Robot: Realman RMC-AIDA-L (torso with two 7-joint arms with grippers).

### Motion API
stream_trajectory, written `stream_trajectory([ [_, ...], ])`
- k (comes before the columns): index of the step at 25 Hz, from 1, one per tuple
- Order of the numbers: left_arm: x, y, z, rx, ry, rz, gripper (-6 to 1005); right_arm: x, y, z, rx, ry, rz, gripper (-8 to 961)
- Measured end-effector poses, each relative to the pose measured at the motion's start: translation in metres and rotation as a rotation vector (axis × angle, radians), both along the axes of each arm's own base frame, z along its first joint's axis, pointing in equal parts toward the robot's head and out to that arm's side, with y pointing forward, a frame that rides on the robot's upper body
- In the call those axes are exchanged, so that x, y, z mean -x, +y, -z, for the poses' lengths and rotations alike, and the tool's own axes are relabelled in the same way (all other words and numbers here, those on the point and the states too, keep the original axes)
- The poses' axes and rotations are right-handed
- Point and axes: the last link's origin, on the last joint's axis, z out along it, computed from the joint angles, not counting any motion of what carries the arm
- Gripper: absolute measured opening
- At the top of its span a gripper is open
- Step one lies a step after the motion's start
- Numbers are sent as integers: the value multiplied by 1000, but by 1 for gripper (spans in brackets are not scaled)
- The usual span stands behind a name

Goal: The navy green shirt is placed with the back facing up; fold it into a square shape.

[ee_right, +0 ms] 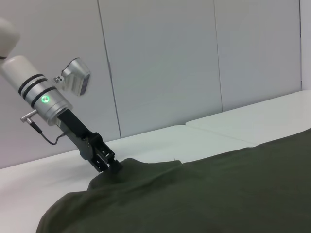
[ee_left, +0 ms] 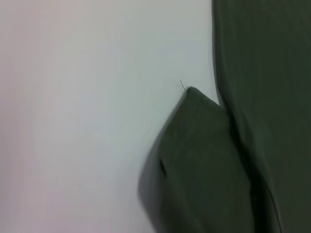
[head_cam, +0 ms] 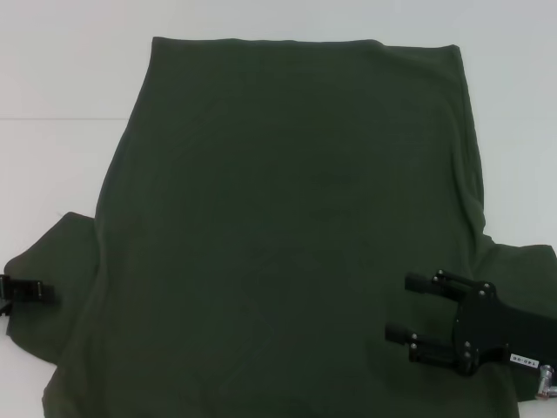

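The shirt [head_cam: 287,226] lies spread flat, plain back up, filling most of the head view from the upper middle down to the bottom edge, on a white table [head_cam: 52,78]. No fold shows yet: the body is one smooth sheet, and both sleeves stick out to the sides, one at the lower left of the frame and one at the lower right. So, as I judge it, the task is at its very start, with both sleeves and side edges to be brought in and the length then to be doubled over into a square. The left gripper [head_cam: 22,289] sits at the far lower-left edge of the head view, right at the left sleeve; in the right wrist view it [ee_right: 109,164] shows in the lower left, its tip buried in a small raised hump of cloth, and I cannot tell for sure how far its fingers are open or closed on the sleeve. The right gripper [head_cam: 407,306] hovers at the lower right of the head view, over the shirt near the right sleeve, its two fingers spread apart and holding nothing. The left wrist view shows the sleeve corner and the side of the shirt body lying on the table.
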Motion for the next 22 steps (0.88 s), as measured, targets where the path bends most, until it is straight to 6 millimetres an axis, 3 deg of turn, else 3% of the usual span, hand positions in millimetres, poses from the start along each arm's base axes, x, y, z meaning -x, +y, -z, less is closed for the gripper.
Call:
stream_trajectory([
  [6, 0, 0, 0, -1, 2, 2, 674, 0, 0, 0, 0, 1, 0, 817],
  [11, 0, 0, 0, -3, 2, 2, 429, 1, 0, 0, -1, 2, -1, 818],
  [22, -3, 2, 2, 10, 9, 22, 4, 2, 2, -1, -10, 9, -1, 818],
])
